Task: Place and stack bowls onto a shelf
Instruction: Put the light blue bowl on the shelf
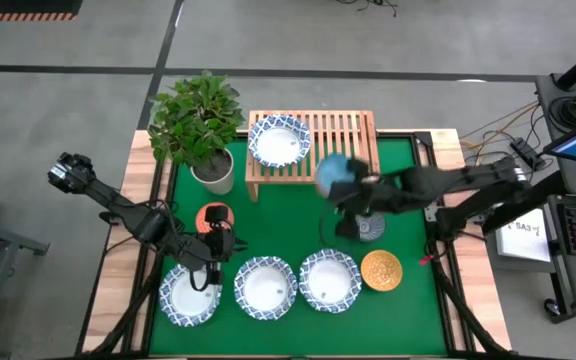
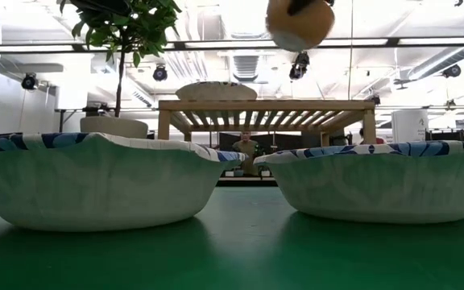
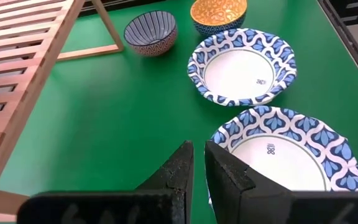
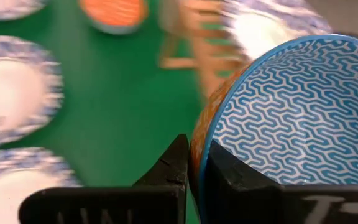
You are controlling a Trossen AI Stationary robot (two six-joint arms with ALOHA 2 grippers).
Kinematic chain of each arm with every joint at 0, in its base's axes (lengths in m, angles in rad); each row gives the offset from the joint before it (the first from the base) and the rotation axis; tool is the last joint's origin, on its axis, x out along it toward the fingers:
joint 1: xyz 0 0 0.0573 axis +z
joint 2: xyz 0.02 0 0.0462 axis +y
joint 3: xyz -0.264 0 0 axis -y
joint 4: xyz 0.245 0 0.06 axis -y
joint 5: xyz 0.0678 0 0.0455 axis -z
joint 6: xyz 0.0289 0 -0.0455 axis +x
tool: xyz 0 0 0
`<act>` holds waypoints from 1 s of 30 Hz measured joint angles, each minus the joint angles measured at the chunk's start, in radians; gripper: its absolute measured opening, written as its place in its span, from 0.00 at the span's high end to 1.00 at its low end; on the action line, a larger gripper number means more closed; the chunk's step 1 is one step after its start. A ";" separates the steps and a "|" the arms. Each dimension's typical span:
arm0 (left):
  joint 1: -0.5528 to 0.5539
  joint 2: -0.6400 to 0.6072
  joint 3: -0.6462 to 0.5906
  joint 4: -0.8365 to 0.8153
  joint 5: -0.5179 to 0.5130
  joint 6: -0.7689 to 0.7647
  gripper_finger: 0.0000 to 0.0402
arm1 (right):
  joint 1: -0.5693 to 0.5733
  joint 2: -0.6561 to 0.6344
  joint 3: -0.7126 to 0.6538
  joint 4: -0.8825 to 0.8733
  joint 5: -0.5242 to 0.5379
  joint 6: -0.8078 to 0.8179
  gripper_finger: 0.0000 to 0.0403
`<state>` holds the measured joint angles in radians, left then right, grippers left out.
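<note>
My right gripper is shut on the light blue bowl, held in the air just in front of the shelf; the bowl also shows at the top of the low view. One wide white bowl sits on the slatted top at the shelf's left end. Three white bowls stand in a row near the front edge. My left gripper hangs over the left one, fingers nearly together with nothing showing between them. The orange-red bowl, dark patterned bowl and golden yellow bowl rest on the mat. My right gripper pinches the light blue bowl's rim, one finger inside on the blue patterned wall and one outside on the orange wall. The bowl is lifted clear of the table and tilted.
A potted plant in a white pot stands left of the shelf. The shelf's middle and right slats are bare. Open green mat lies between the shelf and the front row of bowls.
</note>
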<state>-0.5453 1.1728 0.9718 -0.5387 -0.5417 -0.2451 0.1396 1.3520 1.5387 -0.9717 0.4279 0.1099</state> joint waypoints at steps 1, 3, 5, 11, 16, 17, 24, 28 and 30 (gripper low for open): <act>0.000 0.000 0.000 0.000 0.000 0.000 0.94 | -0.031 -0.011 0.000 -0.016 0.002 -0.006 0.97; 0.000 0.000 0.000 0.000 0.000 0.000 0.94 | -0.092 -0.017 0.000 -0.039 0.002 -0.028 0.97; 0.000 0.000 0.000 -0.001 0.000 0.000 0.94 | -0.149 -0.013 0.000 -0.048 -0.002 -0.066 0.97; 0.000 0.000 0.000 -0.002 0.000 0.000 0.94 | -0.288 0.034 -0.001 -0.045 -0.078 -0.169 0.97; -0.001 0.000 0.000 -0.003 -0.001 0.000 0.94 | -0.354 0.079 -0.001 -0.044 -0.089 -0.234 0.97; -0.001 0.000 0.000 -0.003 -0.001 0.000 0.94 | -0.361 0.086 -0.001 -0.043 -0.089 -0.242 0.97; -0.001 0.000 0.000 -0.004 -0.001 0.000 0.94 | -0.387 0.120 -0.001 -0.041 -0.091 -0.285 0.97; -0.001 0.000 0.000 -0.005 -0.001 0.000 0.94 | -0.389 0.142 -0.001 -0.039 -0.093 -0.296 0.97; -0.001 0.000 0.000 -0.006 -0.001 0.000 0.94 | -0.389 0.155 -0.001 -0.038 -0.093 -0.311 0.97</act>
<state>-0.5461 1.1728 0.9718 -0.5444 -0.5426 -0.2451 -0.2497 1.5066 1.5375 -1.0095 0.3351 -0.2010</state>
